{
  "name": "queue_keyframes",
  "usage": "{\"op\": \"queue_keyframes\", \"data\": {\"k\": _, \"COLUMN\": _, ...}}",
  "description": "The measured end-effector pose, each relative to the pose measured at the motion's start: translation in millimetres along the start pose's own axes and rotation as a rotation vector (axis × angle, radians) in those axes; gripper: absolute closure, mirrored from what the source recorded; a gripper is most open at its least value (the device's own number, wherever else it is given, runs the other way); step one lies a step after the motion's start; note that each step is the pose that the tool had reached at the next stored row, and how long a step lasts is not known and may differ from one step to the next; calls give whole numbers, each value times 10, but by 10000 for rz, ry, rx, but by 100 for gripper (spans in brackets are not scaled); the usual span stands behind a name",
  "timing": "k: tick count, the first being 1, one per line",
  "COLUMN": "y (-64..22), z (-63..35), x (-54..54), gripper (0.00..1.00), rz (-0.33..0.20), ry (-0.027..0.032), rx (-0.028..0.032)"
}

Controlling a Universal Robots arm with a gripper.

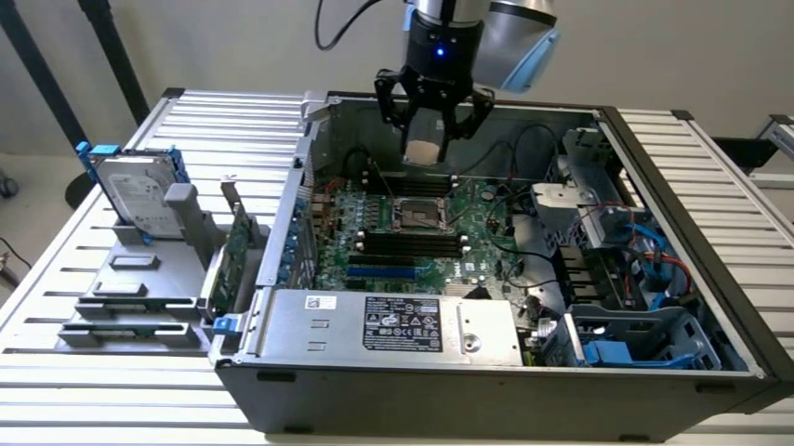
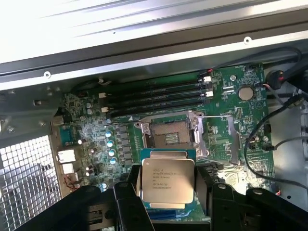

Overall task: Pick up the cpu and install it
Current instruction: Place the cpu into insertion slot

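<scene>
CPU (image 1: 423,149) sits pinched between the jaws of my gripper (image 1: 430,139), which are clamped on its two opposite edges, so I read it as firmly grasped and off every surface. On the wrist view the CPU (image 2: 167,185) shows its dull silver top with printed lettering, a thin blue edge showing around it, and the black fingers (image 2: 126,202) of the gripper (image 2: 167,198) press in on either side. Just beyond the jaws, past the chip's far edge, I see the socket (image 2: 172,133) with its metal frame, apart from the chip. Farther out from the jaws, past the socket, run the dark memory slots (image 2: 154,94) across the green motherboard (image 2: 226,86). From the exterior view, the jaws hang over the far part of the open case (image 1: 496,390), and the socket (image 1: 416,216) lies below them on the motherboard (image 1: 372,265), well apart from the chip. Below the jaws and nearer the case's near wall lies the grey box (image 1: 397,321) with a black label. Well off to the jaws' side, towards the exterior view's left and outside the case, the hard drive (image 1: 134,195) with blue rails stands upright in a grey holder on the slatted table (image 1: 732,186).
</scene>
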State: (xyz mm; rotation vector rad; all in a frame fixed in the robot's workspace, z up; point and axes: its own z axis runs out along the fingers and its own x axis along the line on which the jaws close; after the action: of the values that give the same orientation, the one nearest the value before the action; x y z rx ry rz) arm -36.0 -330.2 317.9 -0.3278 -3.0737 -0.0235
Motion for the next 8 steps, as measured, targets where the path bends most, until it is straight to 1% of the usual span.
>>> {"op": "queue_keyframes", "data": {"k": 8, "y": 0, "z": 28, "x": -2, "gripper": 45, "rz": 1384, "ry": 47, "rx": -59}}
